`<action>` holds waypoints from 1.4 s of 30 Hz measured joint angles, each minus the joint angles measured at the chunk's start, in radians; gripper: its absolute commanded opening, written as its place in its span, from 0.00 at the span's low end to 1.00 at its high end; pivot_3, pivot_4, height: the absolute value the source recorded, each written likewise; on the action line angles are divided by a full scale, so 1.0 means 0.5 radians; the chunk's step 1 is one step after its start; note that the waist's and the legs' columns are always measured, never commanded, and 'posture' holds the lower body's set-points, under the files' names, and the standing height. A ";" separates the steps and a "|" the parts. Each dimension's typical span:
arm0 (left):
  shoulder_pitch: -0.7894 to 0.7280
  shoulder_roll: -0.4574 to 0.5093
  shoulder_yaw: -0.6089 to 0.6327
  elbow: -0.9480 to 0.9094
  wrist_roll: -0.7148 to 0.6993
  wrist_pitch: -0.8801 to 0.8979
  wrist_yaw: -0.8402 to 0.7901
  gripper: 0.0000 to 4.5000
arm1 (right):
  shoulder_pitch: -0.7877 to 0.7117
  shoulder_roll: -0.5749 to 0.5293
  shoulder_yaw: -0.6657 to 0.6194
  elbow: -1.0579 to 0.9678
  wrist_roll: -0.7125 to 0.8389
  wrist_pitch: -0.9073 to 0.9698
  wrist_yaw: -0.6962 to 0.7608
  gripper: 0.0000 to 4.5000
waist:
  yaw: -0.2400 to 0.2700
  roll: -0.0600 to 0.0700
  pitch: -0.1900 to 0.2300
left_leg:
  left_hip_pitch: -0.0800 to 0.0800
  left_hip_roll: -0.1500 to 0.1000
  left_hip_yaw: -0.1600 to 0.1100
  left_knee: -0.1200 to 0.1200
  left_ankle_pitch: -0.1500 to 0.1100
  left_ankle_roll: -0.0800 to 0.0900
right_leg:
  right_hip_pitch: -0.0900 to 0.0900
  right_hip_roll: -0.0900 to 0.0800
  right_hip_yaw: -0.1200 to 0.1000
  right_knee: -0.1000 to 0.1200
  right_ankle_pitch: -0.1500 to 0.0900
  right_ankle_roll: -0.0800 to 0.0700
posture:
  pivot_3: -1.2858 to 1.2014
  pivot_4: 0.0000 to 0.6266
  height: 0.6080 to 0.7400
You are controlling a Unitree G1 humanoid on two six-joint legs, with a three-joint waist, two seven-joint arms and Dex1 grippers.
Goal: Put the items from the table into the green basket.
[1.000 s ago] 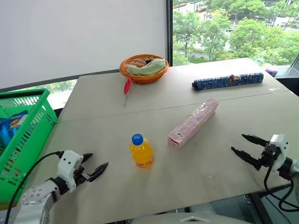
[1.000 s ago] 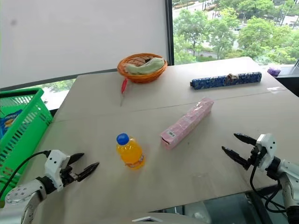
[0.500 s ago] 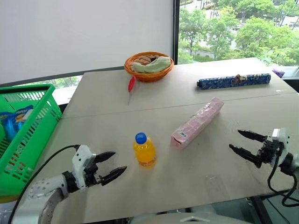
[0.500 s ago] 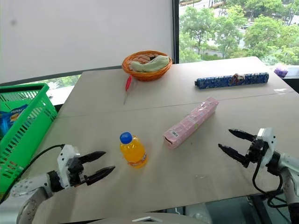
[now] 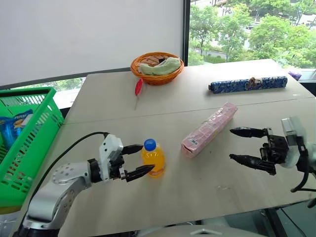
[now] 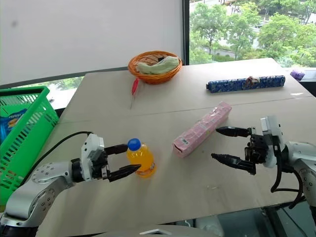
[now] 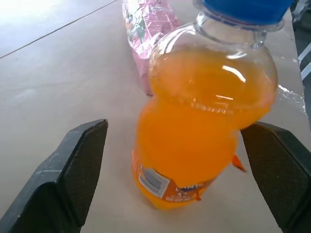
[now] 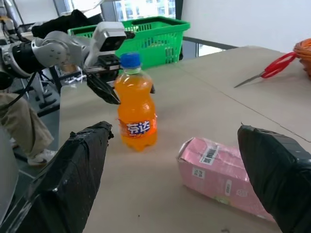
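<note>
Behind the beige surface (image 5: 123, 106) a window shows trees. The orange bottle (image 5: 153, 158) stands upright near the front edge, and the pink box (image 5: 209, 129) lies slantwise just beside it toward the middle, both yet to go into the green basket (image 5: 30, 143) off the left edge. My left gripper (image 5: 138, 160) is wide apart, one finger either side of the bottle, not yet pressing it, lined up for a grasp. My right gripper (image 5: 241, 145) hangs wide and empty beside the box.
</note>
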 measured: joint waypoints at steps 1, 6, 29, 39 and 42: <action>-0.014 -0.009 -0.016 0.018 0.012 0.001 0.004 0.99 | -0.008 0.003 0.007 -0.001 0.000 0.010 -0.006 1.00 | -0.002 0.000 0.000 | 0.000 0.000 0.000 0.000 0.000 0.000 | 0.000 0.000 0.000 0.000 0.000 0.000 | 0.42 0.00 1.00; -0.133 -0.070 -0.122 0.132 0.102 -0.017 0.026 0.99 | -0.015 0.036 0.045 -0.040 0.000 0.042 -0.042 1.00 | -0.005 -0.002 0.002 | -0.001 0.000 0.000 0.000 0.000 0.000 | 0.000 0.000 0.000 -0.001 0.000 0.000 | 0.42 0.00 1.00; -0.438 -0.420 -0.216 0.494 0.161 0.026 0.192 0.01 | 0.042 0.119 0.049 -0.125 -0.057 0.009 -0.170 1.00 | -0.069 -0.004 0.002 | 0.000 0.000 0.000 0.003 -0.001 0.001 | 0.001 0.000 -0.001 0.000 0.001 0.002 | 0.40 0.00 1.00; -0.530 -0.426 -0.272 0.567 0.261 0.008 0.233 0.82 | 0.043 0.161 0.050 -0.125 -0.112 -0.050 -0.211 1.00 | -0.069 0.000 -0.003 | 0.001 0.000 0.000 0.005 -0.001 0.001 | 0.002 0.000 -0.001 -0.001 0.002 0.003 | 0.39 0.00 1.00; -0.548 -0.434 -0.304 0.566 0.255 0.052 0.233 0.97 | 0.043 0.161 0.050 -0.125 -0.123 -0.056 -0.211 1.00 | -0.073 0.001 -0.004 | 0.002 0.000 0.000 0.005 -0.001 0.001 | 0.002 0.000 -0.001 0.000 0.002 0.003 | 0.39 0.00 1.00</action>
